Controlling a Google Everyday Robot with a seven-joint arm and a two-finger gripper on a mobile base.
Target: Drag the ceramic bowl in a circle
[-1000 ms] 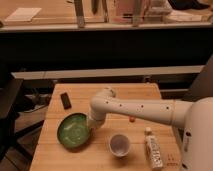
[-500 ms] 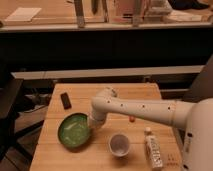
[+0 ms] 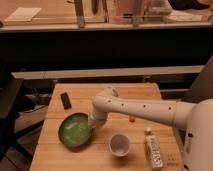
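The ceramic bowl is a wide, shallow green bowl with a darker rim, sitting on the left part of the wooden table. My white arm reaches in from the right and bends down at the bowl's right rim. The gripper hangs at that rim, touching or just inside it. Its tips are hidden behind the wrist and the bowl's edge.
A small white cup stands just right of the bowl. A white bottle lies near the front right. A dark rectangular object lies at the back left. A tiny orange item sits behind the arm. A dark chair stands left.
The bowl has stayed in place on the table, and the gripper has barely moved, staying at its right rim.
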